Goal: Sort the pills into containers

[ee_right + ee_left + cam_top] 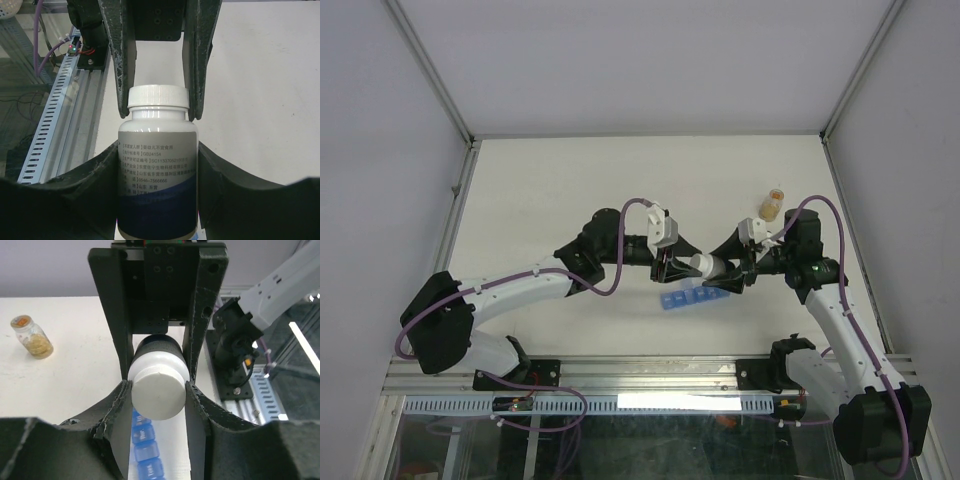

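Note:
A white capped bottle (705, 266) with a grey and blue label lies on its side in the air, held between both grippers. My left gripper (672, 268) is shut on its white cap (159, 395). My right gripper (730, 278) is shut on its labelled body (157, 170). The translucent-blue pill-organiser strip (692, 298) lies on the table just below the bottle; its cells show under the cap in the left wrist view (145, 445). No loose pills show in any view.
A small amber-tan jar (772, 204) stands on the table behind the right arm, and shows at the far left of the left wrist view (34, 337). A metal rail (650, 375) runs along the table's near edge.

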`<state>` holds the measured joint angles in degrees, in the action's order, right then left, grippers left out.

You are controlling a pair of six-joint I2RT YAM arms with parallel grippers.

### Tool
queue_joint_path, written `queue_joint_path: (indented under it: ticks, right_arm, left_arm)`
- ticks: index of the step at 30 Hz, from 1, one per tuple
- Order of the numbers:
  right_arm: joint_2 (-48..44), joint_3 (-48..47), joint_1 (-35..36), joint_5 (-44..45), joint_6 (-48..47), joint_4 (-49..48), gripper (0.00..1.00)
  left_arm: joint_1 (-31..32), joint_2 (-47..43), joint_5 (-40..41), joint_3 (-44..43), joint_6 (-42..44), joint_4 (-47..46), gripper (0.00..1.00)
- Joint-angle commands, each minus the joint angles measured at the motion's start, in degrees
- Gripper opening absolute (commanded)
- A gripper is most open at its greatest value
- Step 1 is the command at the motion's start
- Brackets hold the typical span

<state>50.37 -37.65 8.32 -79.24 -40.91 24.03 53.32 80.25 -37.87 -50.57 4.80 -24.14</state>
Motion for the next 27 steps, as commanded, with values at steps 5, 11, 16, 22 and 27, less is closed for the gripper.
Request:
queue_joint_path:
  ticks: [5,11,16,22,27]
  right_arm:
    - [0.1,-1.9,-0.2,0.5,-1.2,-1.8,0.00]
    - [0.4,-1.9,-0.2,1.2,-1.5,-1.8,0.00]
    - [0.3,-1.9,-0.2,1.7,-1.7,-1.7,0.00]
    - [0.4,-1.9,-0.2,1.9,-2.0,-1.4,0.00]
    - [0.3,-2.1,-0.2,2.0,-2.6,-0.9,0.00]
  left_arm:
    - [3.7,-4.3,16.9,3.4,-30.3,-7.0,0.00]
    - [8.9,-6.9,35.9,8.5,-49.7,-6.9,0.00]
    - [12.3,-7.1,42.2,8.0,-59.1,-4.9,0.00]
    - [13.0,-7.8,39.5,8.7,-59.8,-9.1,0.66]
    - [13.0,-10.3,41.5,13.0,-56.5,-13.3,0.99]
